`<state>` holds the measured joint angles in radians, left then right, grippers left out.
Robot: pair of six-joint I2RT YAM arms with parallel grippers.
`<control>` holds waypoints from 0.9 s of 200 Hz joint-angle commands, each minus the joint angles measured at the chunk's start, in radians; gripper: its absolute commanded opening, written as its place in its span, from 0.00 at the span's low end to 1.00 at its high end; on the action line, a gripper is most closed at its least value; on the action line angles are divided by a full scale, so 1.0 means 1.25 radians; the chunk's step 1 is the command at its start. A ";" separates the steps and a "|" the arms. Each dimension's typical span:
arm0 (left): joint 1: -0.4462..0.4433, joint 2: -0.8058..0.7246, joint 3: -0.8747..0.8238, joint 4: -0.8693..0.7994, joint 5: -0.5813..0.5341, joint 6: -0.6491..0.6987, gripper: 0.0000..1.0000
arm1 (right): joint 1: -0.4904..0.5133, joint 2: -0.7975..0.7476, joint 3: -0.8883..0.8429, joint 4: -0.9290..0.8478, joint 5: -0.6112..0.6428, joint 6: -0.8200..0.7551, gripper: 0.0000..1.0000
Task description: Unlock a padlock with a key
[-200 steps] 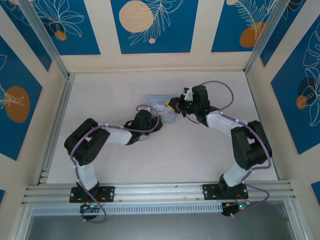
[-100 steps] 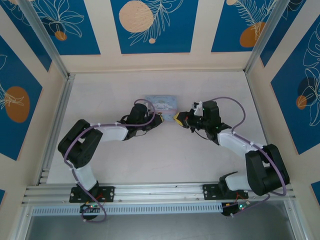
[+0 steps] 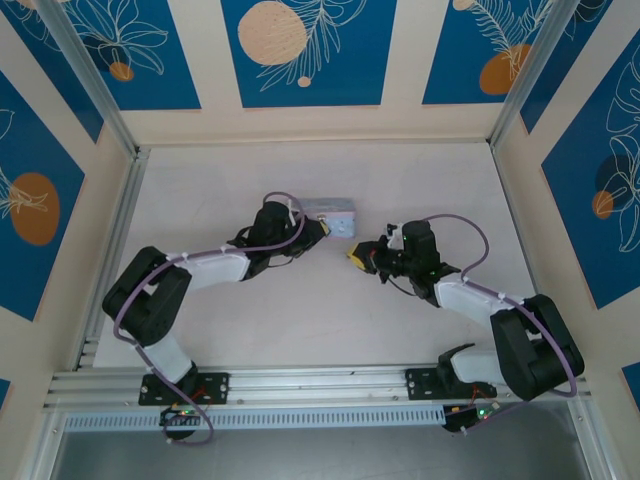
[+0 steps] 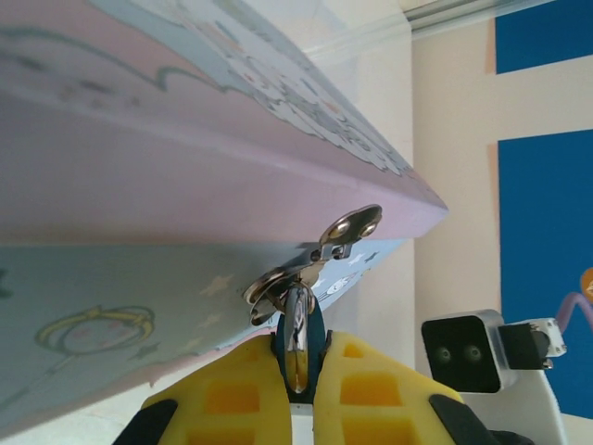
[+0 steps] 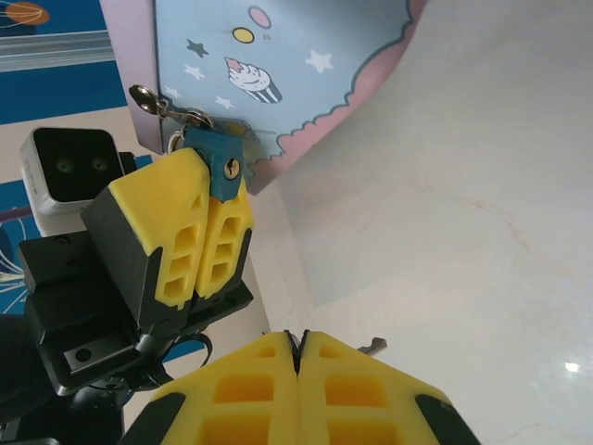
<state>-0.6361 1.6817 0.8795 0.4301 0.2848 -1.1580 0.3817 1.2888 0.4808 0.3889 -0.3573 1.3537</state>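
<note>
In the right wrist view, at upper left of the frame, the left gripper pinches the blue-grey padlock with its keyhole facing the camera. Its shackle hooks through the metal hasp of the pastel cartoon tin just behind. At bottom centre the right gripper has its yellow fingers pressed together. A thin metal bit, seemingly the key, peeks past their upper edge; whether it is gripped cannot be told. Bare pale table lies between the grippers.

Under the tin, cropped at the frame's left edge, the padlock lies mostly buried between the left gripper's fingers; the key shows only a sliver beside the right gripper's closed fingers.
</note>
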 commanded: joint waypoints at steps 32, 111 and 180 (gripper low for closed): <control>0.010 -0.037 -0.018 0.070 0.020 -0.042 0.00 | 0.011 0.026 -0.020 0.119 0.038 0.070 0.00; 0.011 -0.053 -0.051 0.112 0.001 -0.077 0.00 | 0.096 -0.038 -0.048 0.158 0.267 0.023 0.00; 0.010 -0.062 -0.058 0.117 -0.007 -0.082 0.00 | 0.155 -0.138 -0.091 0.108 0.396 -0.180 0.00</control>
<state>-0.6338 1.6428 0.8158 0.5159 0.2874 -1.2518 0.5625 1.1515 0.3943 0.5449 0.0456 1.2419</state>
